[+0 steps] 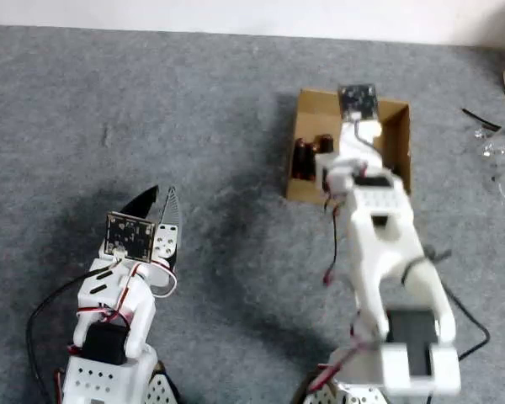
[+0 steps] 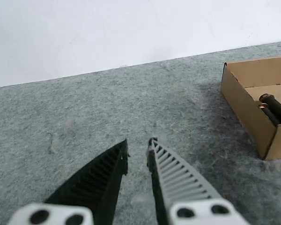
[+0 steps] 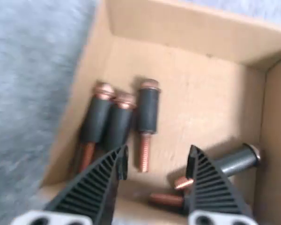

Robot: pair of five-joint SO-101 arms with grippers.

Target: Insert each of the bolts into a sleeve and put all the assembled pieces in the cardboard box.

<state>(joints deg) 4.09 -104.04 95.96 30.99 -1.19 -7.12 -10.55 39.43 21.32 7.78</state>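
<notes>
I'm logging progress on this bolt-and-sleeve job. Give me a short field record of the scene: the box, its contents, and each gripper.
box: cardboard box, open top, on the grey carpeted table
contents: three sleeved bolts side by side; a fourth sleeved bolt lies apart from them; whether a copper end near it is another piece is unclear
right gripper: open, above the box interior, holding nothing
left gripper: open a little, empty, over carpet away from the box
</notes>
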